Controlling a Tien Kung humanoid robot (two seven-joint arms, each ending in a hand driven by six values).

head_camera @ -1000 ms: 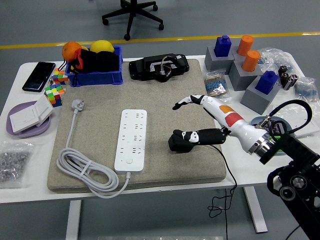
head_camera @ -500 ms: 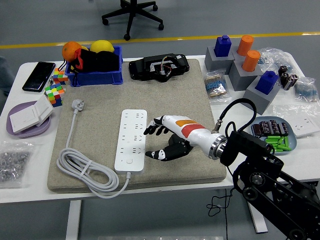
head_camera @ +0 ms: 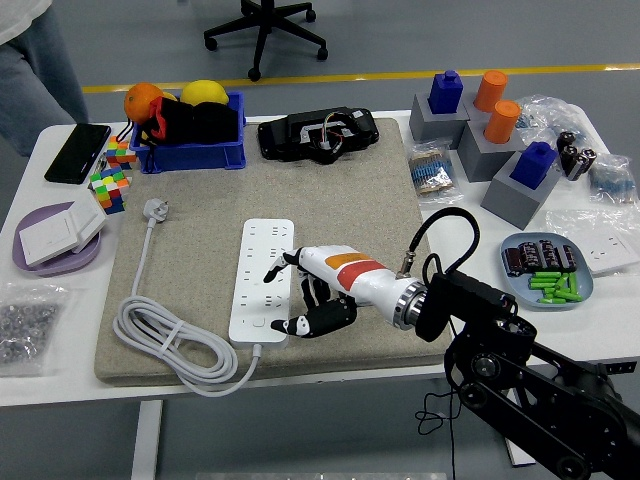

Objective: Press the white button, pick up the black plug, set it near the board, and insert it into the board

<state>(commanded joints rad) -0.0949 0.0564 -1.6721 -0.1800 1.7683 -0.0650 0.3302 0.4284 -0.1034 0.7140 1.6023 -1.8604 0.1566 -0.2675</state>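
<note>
From my console, the white power strip [head_camera: 262, 281] lay lengthwise on the grey mat [head_camera: 200, 215], its button near the front end. My right hand [head_camera: 308, 295] hung over that lower right edge, fingers loosely spread, gripping nothing. The black plug [head_camera: 340, 297] sat mostly hidden beneath the palm.

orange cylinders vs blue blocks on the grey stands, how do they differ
The orange cylinders are round and stand on the two rear steps of their grey stands; the blue blocks are squarish, topped by a small stud, one at far left, one nearest. All four stand upright.
</note>
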